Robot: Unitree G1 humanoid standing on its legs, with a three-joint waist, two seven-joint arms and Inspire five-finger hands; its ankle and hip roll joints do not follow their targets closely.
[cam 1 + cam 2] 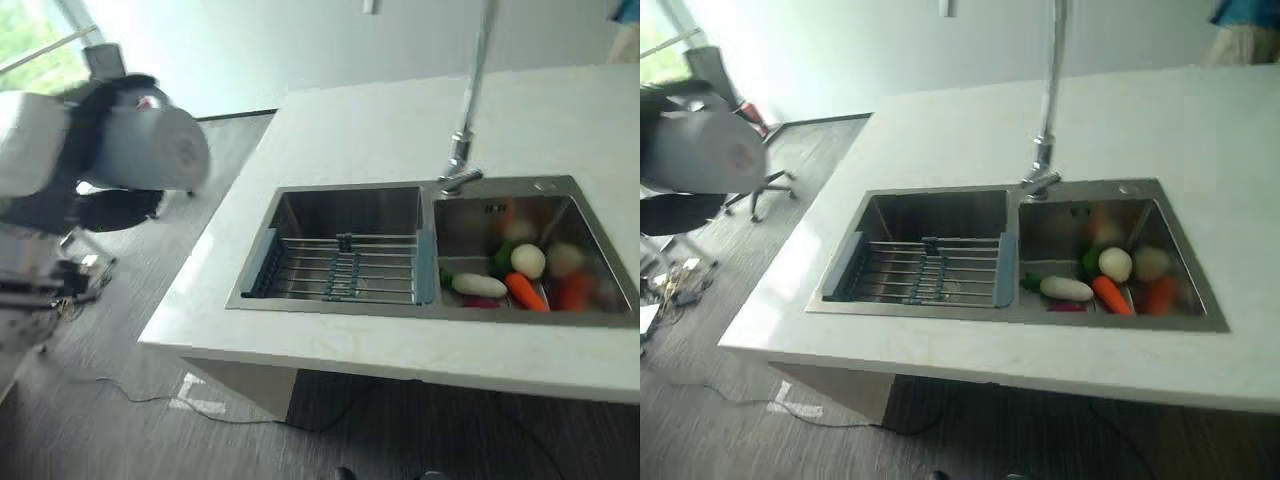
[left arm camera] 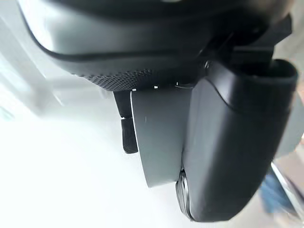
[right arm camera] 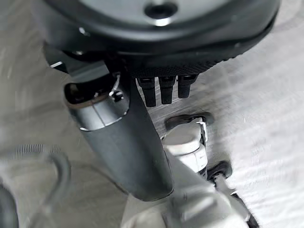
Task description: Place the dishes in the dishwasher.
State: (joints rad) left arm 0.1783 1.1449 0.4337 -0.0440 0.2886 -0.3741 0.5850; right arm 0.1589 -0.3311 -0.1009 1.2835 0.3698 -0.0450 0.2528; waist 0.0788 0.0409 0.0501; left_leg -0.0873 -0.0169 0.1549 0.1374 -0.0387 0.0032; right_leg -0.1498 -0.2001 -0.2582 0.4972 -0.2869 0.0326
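Two steel sink basins (image 1: 940,215) sit in the white stone table (image 1: 940,130) above grey plank floor (image 1: 710,420); the left hand is raised, the right hangs down, holding nothing.

I stand in a kitchen: before me is a white stone bench (image 1: 400,130) with a steel double sink (image 1: 432,250) set into it and a tall tap (image 1: 467,110) rising behind. One basin holds a wire drying rack (image 1: 345,268), the other vegetables, a carrot (image 1: 526,291) among them. Beyond the bench, grey wood floor (image 1: 110,400) and an office chair (image 1: 700,195).
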